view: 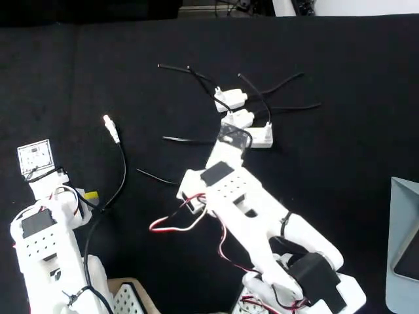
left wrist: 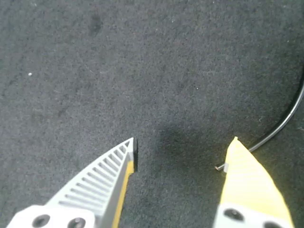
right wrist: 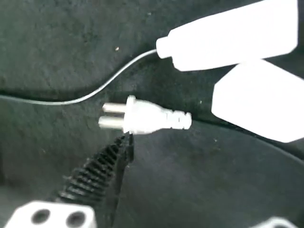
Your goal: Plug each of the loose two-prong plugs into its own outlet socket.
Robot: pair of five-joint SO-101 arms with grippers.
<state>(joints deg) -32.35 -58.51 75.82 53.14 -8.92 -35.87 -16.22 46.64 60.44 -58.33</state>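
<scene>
Plug [right wrist: 142, 118], white and two-pronged, lies just beside one fingertip [right wrist: 126, 140] of the right gripper [view: 233, 136], whose jaws stand wide and hold nothing. Sockets [view: 239, 118] sit at its 12 o'clock, and a second plug [view: 111, 128] lies at 10 o'clock, well apart. Left gripper [left wrist: 183, 142] gapes empty over black cloth [left wrist: 142, 71].

No text, number or brand legible anywhere I look. Small white square tag with dark grid-like marks [view: 34, 157] on my left arm: marks too small to read. White two-prong plug [right wrist: 147, 118] on black tabletop: moulded ridges on its neck, no print I can make out.
</scene>
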